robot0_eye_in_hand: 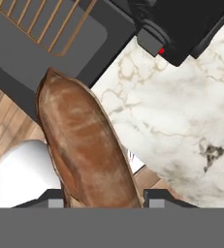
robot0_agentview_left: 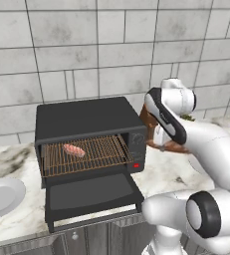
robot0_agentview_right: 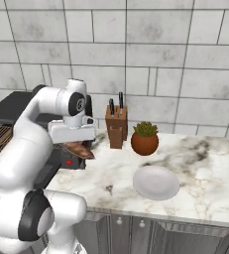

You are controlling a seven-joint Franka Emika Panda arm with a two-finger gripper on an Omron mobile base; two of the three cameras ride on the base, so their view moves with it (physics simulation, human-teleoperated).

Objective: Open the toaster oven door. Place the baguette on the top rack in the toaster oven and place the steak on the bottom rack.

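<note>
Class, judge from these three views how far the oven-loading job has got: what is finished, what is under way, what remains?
Done: the toaster oven door is folded down, and the steak lies on a rack inside; which level is hard to tell. Under way: the gripper holds the baguette between its fingers, above the counter beside the toaster oven. Left: setting the baguette on the top rack.

A: toaster oven (robot0_agentview_left: 89, 119) status?
B: Black box on the marble counter, toaster oven door (robot0_agentview_left: 90, 195) dropped flat open. Steak (robot0_agentview_left: 74, 149), pink-red, flat on the copper wire rack inside.
A: baguette (robot0_eye_in_hand: 87, 147)?
B: Brown loaf, off the counter, just right of the oven.
</note>
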